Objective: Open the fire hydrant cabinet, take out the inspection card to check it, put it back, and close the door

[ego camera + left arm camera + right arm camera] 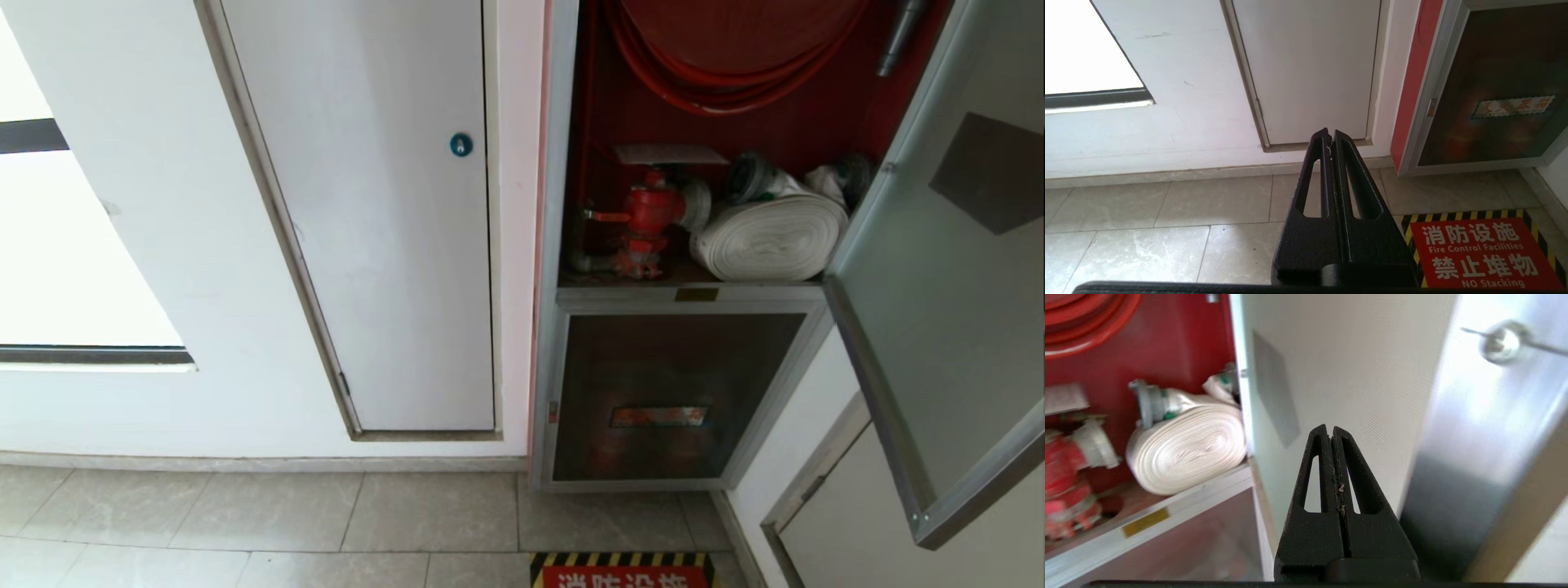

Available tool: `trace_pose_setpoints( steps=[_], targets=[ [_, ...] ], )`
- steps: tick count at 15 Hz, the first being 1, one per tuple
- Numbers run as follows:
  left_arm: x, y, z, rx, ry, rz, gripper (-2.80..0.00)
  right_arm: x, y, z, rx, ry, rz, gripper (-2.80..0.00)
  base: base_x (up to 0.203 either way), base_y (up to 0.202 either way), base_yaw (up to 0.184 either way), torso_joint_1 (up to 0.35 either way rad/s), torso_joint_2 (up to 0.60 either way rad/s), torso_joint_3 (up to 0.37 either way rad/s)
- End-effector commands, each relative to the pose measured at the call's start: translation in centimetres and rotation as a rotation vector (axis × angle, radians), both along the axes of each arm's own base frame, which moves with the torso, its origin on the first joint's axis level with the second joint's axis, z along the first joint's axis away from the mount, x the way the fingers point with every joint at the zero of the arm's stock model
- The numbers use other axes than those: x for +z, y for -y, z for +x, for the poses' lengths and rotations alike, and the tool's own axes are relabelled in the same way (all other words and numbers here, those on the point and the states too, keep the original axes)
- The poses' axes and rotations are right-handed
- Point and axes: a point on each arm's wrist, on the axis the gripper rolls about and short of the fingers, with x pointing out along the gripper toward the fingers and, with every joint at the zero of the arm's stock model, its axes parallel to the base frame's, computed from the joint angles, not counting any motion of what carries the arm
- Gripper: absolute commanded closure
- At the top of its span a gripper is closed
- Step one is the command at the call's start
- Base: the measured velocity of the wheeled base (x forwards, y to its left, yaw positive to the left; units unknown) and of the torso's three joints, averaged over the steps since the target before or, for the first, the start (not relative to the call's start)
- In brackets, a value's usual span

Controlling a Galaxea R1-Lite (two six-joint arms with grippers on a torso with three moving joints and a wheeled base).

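- Swinging out toward the camera on the right, the door is standing wide open, its frosted glass showing a dark square patch high up and its silver frame running down to the near right corner.
- Behind it, the cabinet is sitting open in the far wall, its red inside showing above a smaller dark glass panel with a red label.
- Left of the cabinet, a white door with a blue round lock is staying closed in the white wall.
- High inside the cabinet, a red hose reel is hanging, only partly in view.
- On the cabinet shelf, a rolled white hose is lying at the right, and a red valve is standing just left of it.
- Over the valve, the card is lying flat as a pale sheet; its print is too faint to read.
- On the floor tiles near the cabinet, a red floor sign with yellow-black edging is lying.
- Close to the inner face of the open door, the right gripper is hovering with fingers pressed together, pinching nothing.
- Low over the tiles on the left, the left gripper is pointing at the foot of the white door, its fingers pressed together and empty.
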Motion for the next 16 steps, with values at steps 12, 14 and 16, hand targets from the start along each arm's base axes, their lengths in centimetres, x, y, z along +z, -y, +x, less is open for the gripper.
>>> trace_pose_setpoints(
  steps=[12,14,16],
  targets=[
    [0.0,0.0,0.0,0.000,-0.001,0.000,0.00,-1.0,5.1,-0.8,-0.165,0.001,-0.002,0.00,0.000,0.000,0.000,0.000,0.00,0.000],
    [0.0,0.0,0.0,0.000,-0.001,0.000,0.00,-1.0,5.8,-1.1,-0.198,0.005,-0.004,0.00,0.000,0.000,0.000,0.000,0.00,0.000],
    [0.0,0.0,0.0,0.000,-0.001,0.001,0.00,-1.0,6.7,-1.4,-0.241,0.001,-0.005,0.00,0.000,0.000,0.000,0.000,0.00,0.000]
  ],
)
